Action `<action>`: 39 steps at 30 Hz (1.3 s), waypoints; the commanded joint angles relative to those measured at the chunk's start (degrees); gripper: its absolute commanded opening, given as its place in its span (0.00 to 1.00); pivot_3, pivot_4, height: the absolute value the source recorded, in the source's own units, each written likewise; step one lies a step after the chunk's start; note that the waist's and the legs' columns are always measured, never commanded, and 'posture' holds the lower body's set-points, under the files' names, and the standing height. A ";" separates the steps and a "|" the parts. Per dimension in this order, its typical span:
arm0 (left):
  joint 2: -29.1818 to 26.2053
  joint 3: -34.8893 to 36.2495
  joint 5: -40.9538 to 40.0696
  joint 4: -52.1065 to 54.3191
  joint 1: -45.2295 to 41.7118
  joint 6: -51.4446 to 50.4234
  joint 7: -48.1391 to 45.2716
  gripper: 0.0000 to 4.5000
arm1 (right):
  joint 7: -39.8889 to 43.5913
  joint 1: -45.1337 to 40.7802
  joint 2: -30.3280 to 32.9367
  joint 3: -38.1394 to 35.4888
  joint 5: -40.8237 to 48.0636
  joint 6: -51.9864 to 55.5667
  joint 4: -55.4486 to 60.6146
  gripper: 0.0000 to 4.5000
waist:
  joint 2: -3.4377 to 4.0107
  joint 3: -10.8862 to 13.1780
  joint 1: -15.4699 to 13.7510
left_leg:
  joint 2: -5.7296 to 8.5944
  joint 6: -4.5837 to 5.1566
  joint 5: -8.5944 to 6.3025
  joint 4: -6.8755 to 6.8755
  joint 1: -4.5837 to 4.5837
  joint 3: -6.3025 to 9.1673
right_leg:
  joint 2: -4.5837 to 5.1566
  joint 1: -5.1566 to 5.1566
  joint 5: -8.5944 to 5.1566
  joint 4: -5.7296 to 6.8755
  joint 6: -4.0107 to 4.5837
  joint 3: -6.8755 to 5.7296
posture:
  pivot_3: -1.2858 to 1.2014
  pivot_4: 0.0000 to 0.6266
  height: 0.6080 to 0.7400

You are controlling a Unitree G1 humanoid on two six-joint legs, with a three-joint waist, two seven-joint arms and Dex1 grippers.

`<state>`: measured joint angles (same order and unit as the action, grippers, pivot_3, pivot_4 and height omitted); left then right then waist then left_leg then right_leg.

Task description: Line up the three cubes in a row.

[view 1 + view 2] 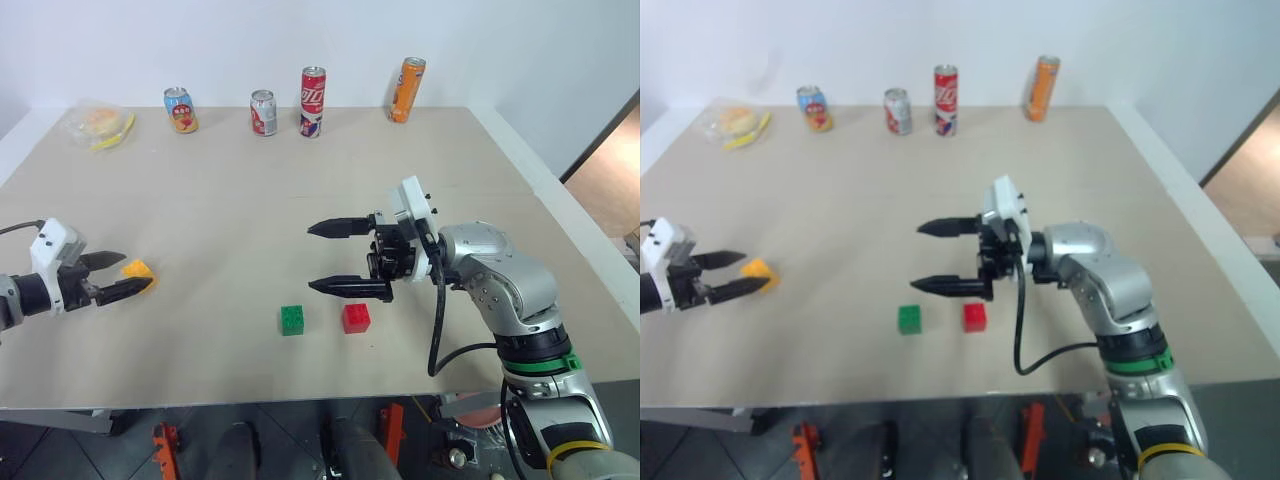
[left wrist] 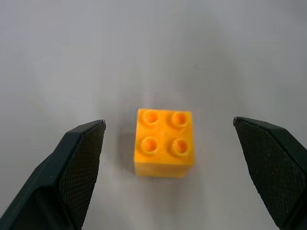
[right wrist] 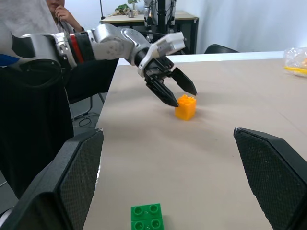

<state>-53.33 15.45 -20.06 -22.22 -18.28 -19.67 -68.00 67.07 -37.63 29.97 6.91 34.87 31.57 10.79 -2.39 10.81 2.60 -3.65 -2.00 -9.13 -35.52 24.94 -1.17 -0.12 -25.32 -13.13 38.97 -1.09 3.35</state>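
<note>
The left gripper [image 1: 132, 276] reaches in from the table's left edge, its arm cut off by the frame; its two black fingers stand spread wide on either side of the small yellow-orange plastic cube with a studded top [image 1: 137, 269], grasping nothing. From the head views part of that cube is hidden behind the lower finger, and whether the fingertips touch it cannot be told there; the left wrist view shows it sitting on the table between the fingers with clear gaps on both sides, four round studs facing up.

The right gripper [image 1: 328, 258] hangs above the middle of the beige table [image 1: 250, 190], pointing toward the robot's left, fingers released and wide apart, empty. Just below and near it, toward the front edge, the small green studded plastic cube [image 1: 292, 319] and the small red studded plastic cube [image 1: 356, 317] sit side by side with a gap between them, green on the left. The yellow-orange cube lies well apart from them, far to the left.

Along the far edge stand four drink cans: a light blue can [image 1: 181, 110], tilted; a silver and red can [image 1: 263, 112]; a tall red can [image 1: 313, 101] with white lettering too small to read; and an orange can [image 1: 406, 89], leaning. Their labels cannot be made out. At the far left corner lies a clear plastic bag [image 1: 99, 125] with something round and yellow-brown inside, hard to identify.

In the right wrist view a person [image 3: 60, 12] sits beyond the table, partly cut off
</note>
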 commanded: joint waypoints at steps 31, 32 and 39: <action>2.95 -7.85 2.23 2.27 -4.28 4.36 -3.94 0.30 | -1.64 -0.21 2.00 -2.92 3.66 0.69 4.34 1.00 | -0.02 -0.01 0.01 | 0.00 0.00 0.00 -0.05 0.06 0.02 | 0.00 0.01 0.15 0.01 -0.26 0.00 | 0.52 0.24 1.00; 3.03 -8.24 1.13 6.28 -3.29 2.90 -4.70 0.30 | -1.33 -0.02 2.81 -3.05 3.12 0.38 4.10 1.00 | -0.02 -0.01 -0.02 | 0.00 0.00 0.00 -0.05 0.08 0.02 | 0.01 0.01 0.15 0.01 -0.26 0.00 | 0.52 0.24 1.00; 2.52 -13.40 -4.84 28.62 1.41 -4.12 -9.17 0.30 | 1.79 1.24 8.71 -3.64 2.14 -0.04 3.68 1.00 | -0.01 -0.01 0.01 | 0.02 -0.01 -0.01 -0.06 0.06 0.01 | 0.02 0.01 -0.02 0.00 -0.09 0.03 | 0.52 0.24 1.00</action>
<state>-50.11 3.08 -23.90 2.67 -17.12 -23.41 -76.18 67.96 -36.34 37.87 5.44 36.65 32.22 13.32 -2.40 10.81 2.61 -3.64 -2.01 -9.14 -35.58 24.98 -1.16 -0.14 -25.30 -13.15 38.98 -1.17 3.39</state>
